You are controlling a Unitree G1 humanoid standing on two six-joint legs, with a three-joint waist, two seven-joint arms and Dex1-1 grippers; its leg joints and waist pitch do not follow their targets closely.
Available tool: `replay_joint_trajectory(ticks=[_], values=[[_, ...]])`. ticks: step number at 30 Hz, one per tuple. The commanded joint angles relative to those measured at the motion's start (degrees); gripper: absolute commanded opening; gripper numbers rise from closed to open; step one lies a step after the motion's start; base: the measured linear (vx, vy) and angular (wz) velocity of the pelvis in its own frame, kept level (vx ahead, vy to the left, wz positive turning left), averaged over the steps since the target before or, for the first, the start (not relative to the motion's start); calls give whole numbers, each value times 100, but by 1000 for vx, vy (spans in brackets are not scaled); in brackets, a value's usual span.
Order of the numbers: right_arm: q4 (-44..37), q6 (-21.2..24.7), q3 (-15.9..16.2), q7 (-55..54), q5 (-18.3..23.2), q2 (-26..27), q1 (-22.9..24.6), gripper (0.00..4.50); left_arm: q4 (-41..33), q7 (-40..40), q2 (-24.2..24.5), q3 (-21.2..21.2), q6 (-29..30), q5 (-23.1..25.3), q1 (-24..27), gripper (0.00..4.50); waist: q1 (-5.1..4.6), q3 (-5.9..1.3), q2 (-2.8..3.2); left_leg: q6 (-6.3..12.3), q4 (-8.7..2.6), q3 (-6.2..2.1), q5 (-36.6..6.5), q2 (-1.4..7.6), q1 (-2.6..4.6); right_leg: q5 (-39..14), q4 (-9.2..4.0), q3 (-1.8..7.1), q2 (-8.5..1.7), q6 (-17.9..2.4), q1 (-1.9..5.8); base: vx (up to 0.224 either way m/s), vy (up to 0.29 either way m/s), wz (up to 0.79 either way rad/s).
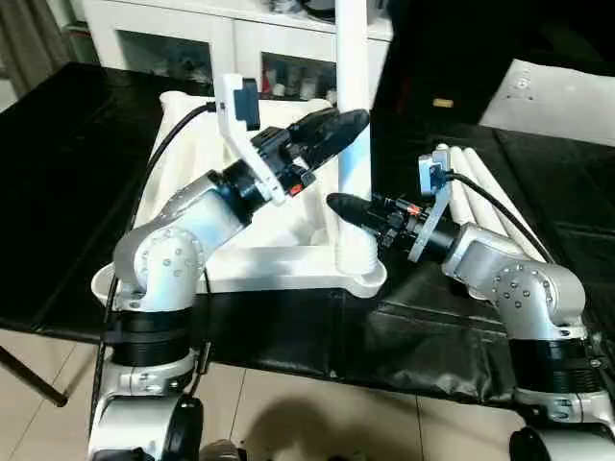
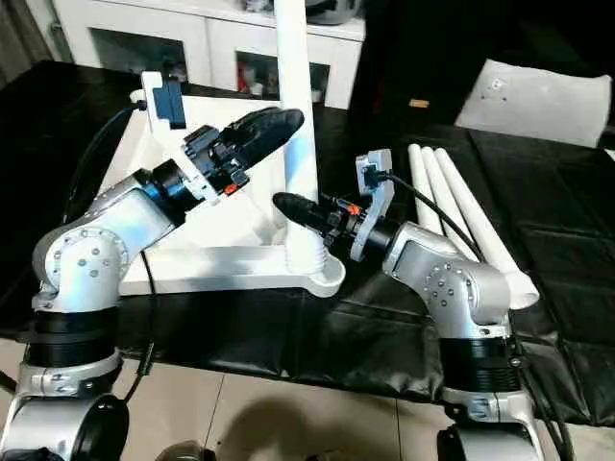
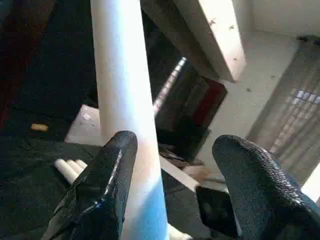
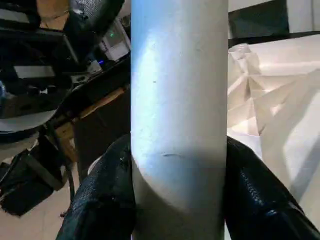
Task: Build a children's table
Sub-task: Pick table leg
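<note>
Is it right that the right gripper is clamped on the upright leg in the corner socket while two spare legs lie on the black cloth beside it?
Not quite: three spare legs lie on the black cloth, not two, as the right eye view shows. The rest holds: the right gripper is clamped on the upright leg standing in the tabletop's corner socket.

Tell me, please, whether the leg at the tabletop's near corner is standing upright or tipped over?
Upright. The leg rises straight from the corner socket of the upturned tabletop, with the right tool shut around its lower part.
</note>
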Motion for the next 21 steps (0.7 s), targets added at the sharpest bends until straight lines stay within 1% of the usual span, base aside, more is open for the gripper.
replay_joint_trajectory(ticks=[1, 3, 5, 7, 8, 9, 10, 11, 12, 13, 14, 16, 19, 21], values=[[-134, -29, -199, -90, 108, -10, -64, 189, 41, 346, -53, 251, -268, 183, -112, 303, -14, -417, 72, -179, -415, -85, -893, 264, 53, -1247, -478, 258, -424, -760, 317, 0, 0, 0], [-182, -27, -208, -95, 140, -30, -23, 189, 121, 612, -139, 460, -438, 137, -135, 303, -20, -420, 62, -178, -409, -88, -893, 261, 50, -1223, -478, 255, -420, -766, 329, 0, 0, 0], [-208, -27, -205, -90, 150, -36, 5, 189, 156, 751, -167, 548, -485, 131, -148, 303, -26, -425, 69, -174, -408, -91, -862, 266, 51, -1147, -465, 252, -415, -778, 327, 0, 0, 0], [-273, -24, -200, -74, 191, -20, 61, 189, 399, 1207, -181, 705, -629, 342, -237, 303, -29, -424, 63, -139, -407, -89, -838, 264, 63, -1085, -465, 250, -407, -766, 315, 0, 0, 0], [-289, -23, -200, -71, 200, -10, 71, 189, 501, 1367, -173, 739, -678, 441, -271, 303, -30, -425, 65, -122, -410, -91, -844, 265, 65, -1082, -468, 250, -397, -740, 313, 0, 0, 0], [-308, -26, -189, -61, 206, 9, 79, 189, 686, 1599, -128, 756, -761, 648, -321, 303, -25, -426, 65, -108, -408, -95, -857, 266, 65, -1095, -470, 252, -400, -700, 314, 0, 0, 0], [-315, -29, -181, -56, 207, 18, 80, 189, 774, 1697, -100, 754, -797, 756, -341, 303, -12, -428, 65, -104, -411, -102, -850, 267, 71, -1130, -472, 251, -410, -648, 315, 0, 0, 0], [-321, -33, -171, -55, 211, 22, 81, 189, 834, 1740, -68, 720, -842, 862, -351, 303, -3, -428, 79, -111, -413, -102, -843, 266, 72, -1149, -473, 251, -417, -645, 313, 0, 0, 0], [-330, -42, -135, -43, 201, 19, 84, 189, 879, 1647, 63, 468, -848, 1123, -342, 303, -2, -435, 57, -123, -413, -102, -821, 275, 76, -1130, -470, 249, -418, -637, 309, 0, 0, 0], [-330, -42, -135, -43, 201, 19, 84, 189, 879, 1647, 63, 468, -848, 1123, -342, 303, 11, -443, 75, -127, -418, -107, -752, 282, 81, -1051, -454, 249, -424, -658, 301, 0, 0, 0], [-355, -51, -72, -13, 173, 19, 98, 189, 855, 1472, 130, 169, -830, 1301, -340, 303, 10, -440, 75, -119, -418, -106, -729, 284, 80, -1011, -457, 249, -423, -666, 293, 0, 0, 0], [-392, -50, 11, 22, 128, 28, 118, 189, 814, 1331, 58, -84, -797, 1338, -399, 303, 27, -444, 71, -126, -415, -93, -652, 290, 81, -817, -429, 252, -434, -784, 297, 0, 0, 0], [-403, -65, 83, 45, 78, 16, 129, 189, 843, 1258, -24, -214, -842, 1340, -511, 303, 36, -460, 80, -130, -410, -94, -556, 298, 76, -524, -396, 245, -444, -954, 318, 0, 0, 0], [-412, -62, 114, 59, 72, 8, 135, 189, 866, 1172, -74, -302, -861, 1328, -596, 303, 26, -449, 55, -97, -408, -84, -558, 284, 55, -496, -404, 249, -449, -993, 332, 0, 0, 0]])
